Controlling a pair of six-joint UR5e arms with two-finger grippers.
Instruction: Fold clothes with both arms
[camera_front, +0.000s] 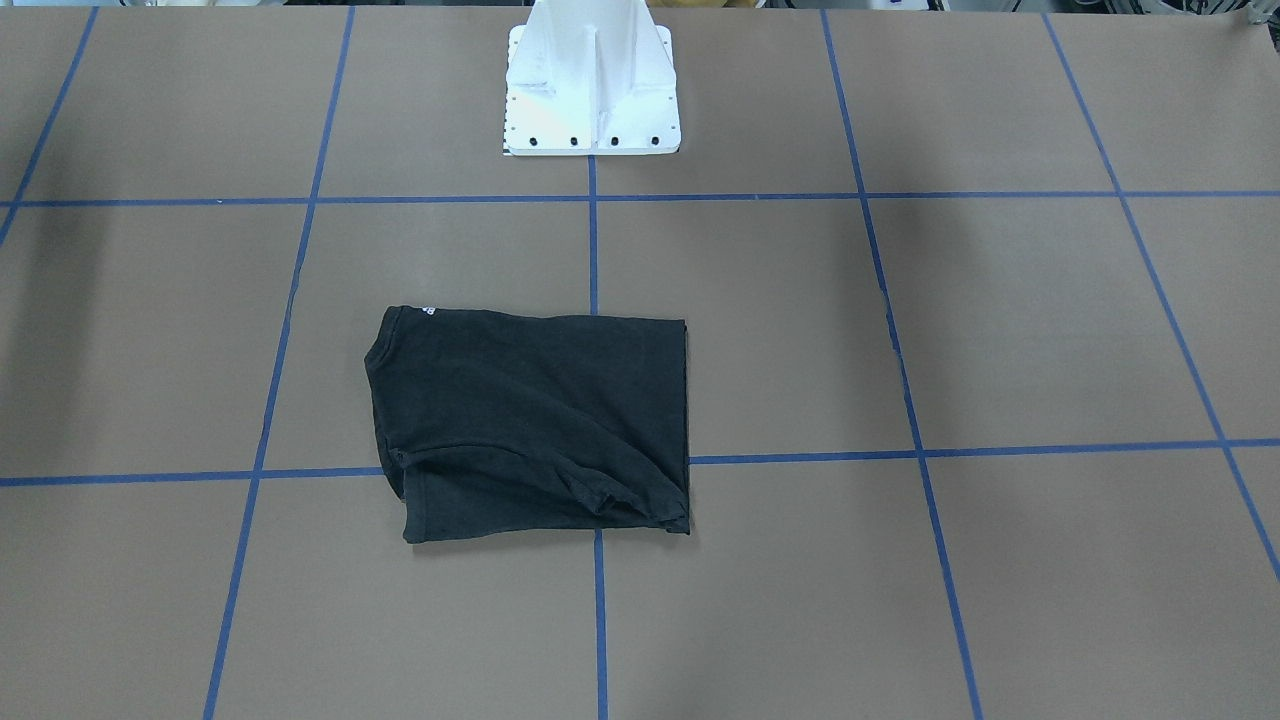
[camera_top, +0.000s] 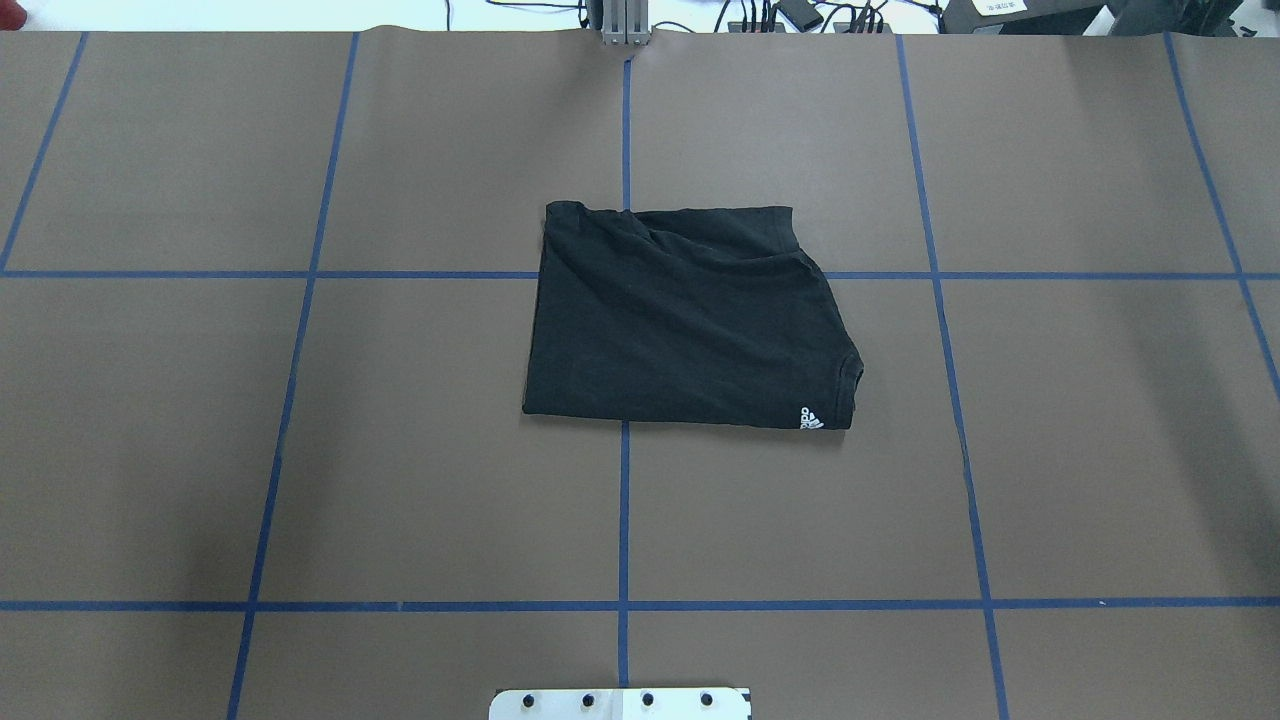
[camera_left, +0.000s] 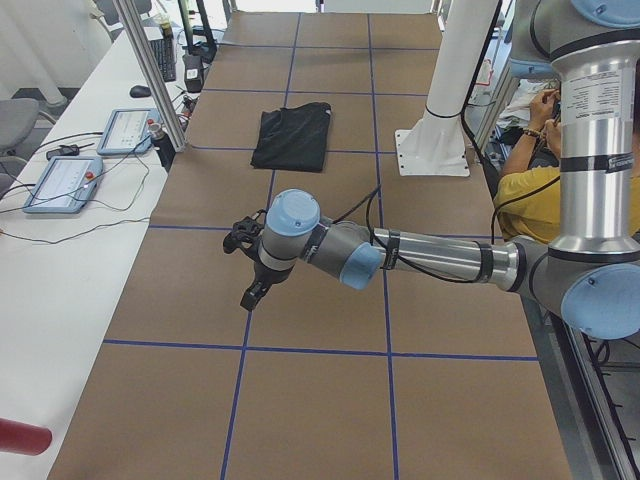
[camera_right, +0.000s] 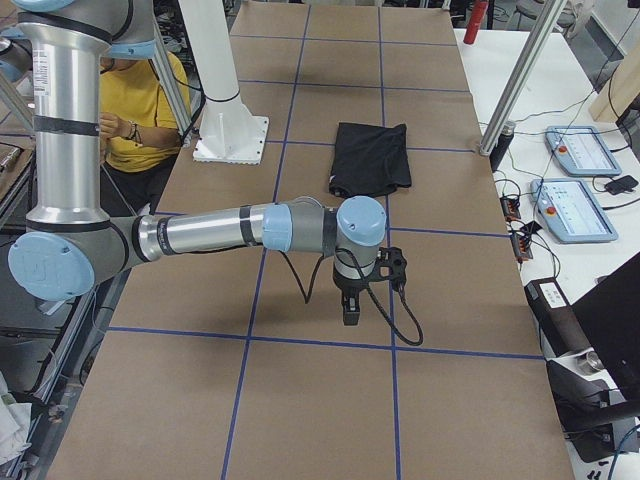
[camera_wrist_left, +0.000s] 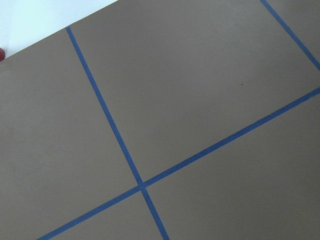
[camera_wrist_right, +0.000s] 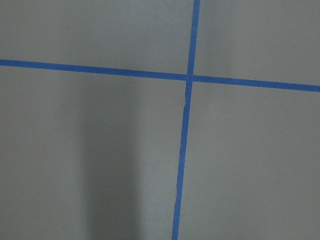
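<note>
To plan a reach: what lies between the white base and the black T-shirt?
Only bare table with blue tape lines, in the front-facing view.

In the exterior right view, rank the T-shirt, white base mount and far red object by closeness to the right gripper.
From the right gripper:
1. The T-shirt, just beyond it, in the middle.
2. The white base mount, farther off on the robot's side.
3. The red object, at the far end on the operators' side.

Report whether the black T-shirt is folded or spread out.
Folded. The T-shirt lies as a compact rectangle on the table, layers overlapping, no sleeves spread out to the sides.
</note>
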